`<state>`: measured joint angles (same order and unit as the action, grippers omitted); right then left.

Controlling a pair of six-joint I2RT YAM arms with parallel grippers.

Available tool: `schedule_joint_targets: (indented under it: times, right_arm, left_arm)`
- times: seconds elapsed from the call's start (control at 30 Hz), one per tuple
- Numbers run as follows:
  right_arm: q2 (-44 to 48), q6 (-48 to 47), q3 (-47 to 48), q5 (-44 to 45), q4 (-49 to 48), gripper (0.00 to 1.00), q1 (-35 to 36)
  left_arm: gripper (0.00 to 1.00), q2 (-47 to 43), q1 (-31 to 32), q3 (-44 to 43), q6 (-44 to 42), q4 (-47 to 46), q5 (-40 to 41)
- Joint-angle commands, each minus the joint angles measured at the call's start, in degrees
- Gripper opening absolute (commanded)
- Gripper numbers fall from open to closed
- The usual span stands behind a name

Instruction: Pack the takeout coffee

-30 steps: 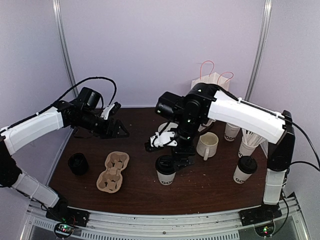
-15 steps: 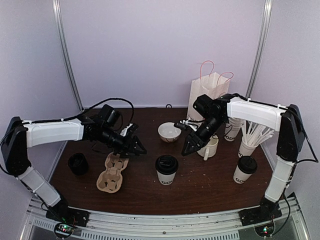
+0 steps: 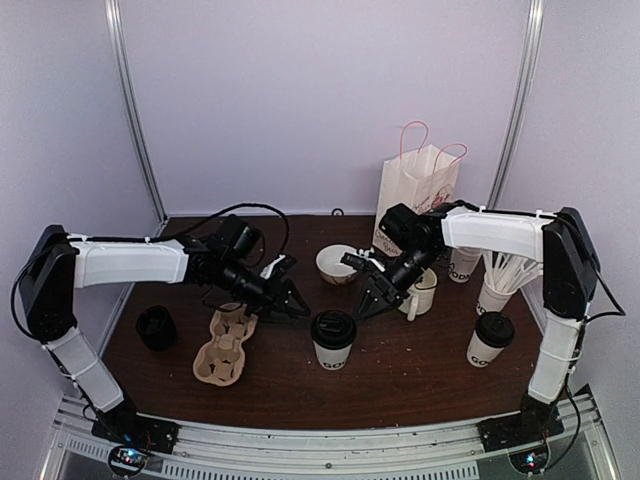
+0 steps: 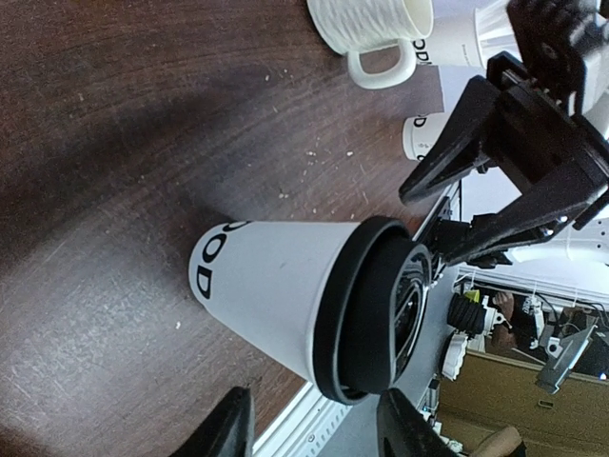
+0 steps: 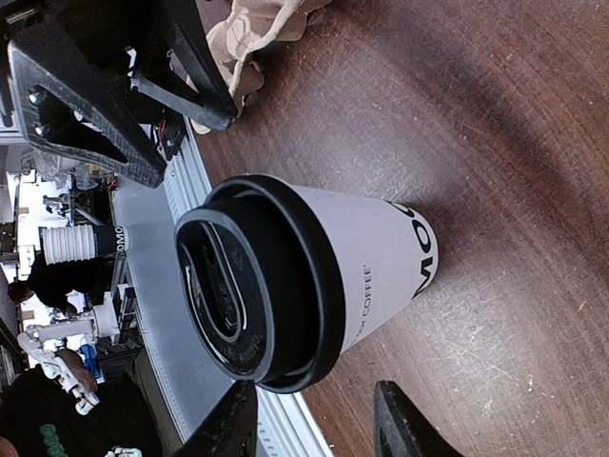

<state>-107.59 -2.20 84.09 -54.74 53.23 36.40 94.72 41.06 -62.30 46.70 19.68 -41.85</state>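
Left claw (image 3: 293, 305) and right claw (image 3: 365, 302) converged, both agape, beside tapered paper cup (image 3: 332, 347).

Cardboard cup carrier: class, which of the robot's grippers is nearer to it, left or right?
Left. The left gripper hangs just right of the carrier's far end; the right gripper is farther right, beyond the lidded cup.

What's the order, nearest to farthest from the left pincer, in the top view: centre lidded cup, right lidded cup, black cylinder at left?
1. Centre lidded cup, just right of the left pincer.
2. Black cylinder, table's left side.
3. Right lidded cup, far right.
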Motion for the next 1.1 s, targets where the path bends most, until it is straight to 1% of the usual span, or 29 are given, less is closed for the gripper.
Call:
schedule_joint_targets:
  times: [0.0, 0.13, 0.37, 0.63, 0.83, 1.07]
  right_arm:
    - [-0.78, 0.63, -1.06, -1.63, -1.07, 0.41, 0.05]
    - [-0.78, 0.35, -1.20, -1.38, -0.88, 0.39, -0.16]
    - [-1.11, 0.35, -1.54, -1.37, -0.98, 0.39, -0.53]
    - [-2.80, 0.29, -1.73, -2.33, -0.76, 0.40, -0.46]
    - [-3.74, 0.08, -1.09, -3.54, -0.41, 0.41, -0.37]
    - [-3.77, -0.46, -0.33, -2.38, 0.64, 0.42, -0.48]
  left_arm:
    - [0.45, 1.23, 0.69, -1.68, 0.49, -3.19, -2.03]
    - [0.45, 1.97, 0.69, -2.06, 0.50, -3.43, -2.48]
    - [0.42, 3.66, 0.69, -2.47, 0.15, -3.57, -3.32]
    - [0.41, 4.97, 0.69, -2.41, -0.28, -3.45, -3.79]
    - [0.41, 5.95, 0.69, -2.84, -1.96, -0.57, -2.96]
    - [0.41, 6.94, 0.65, -4.16, -4.87, 4.16, -0.88]
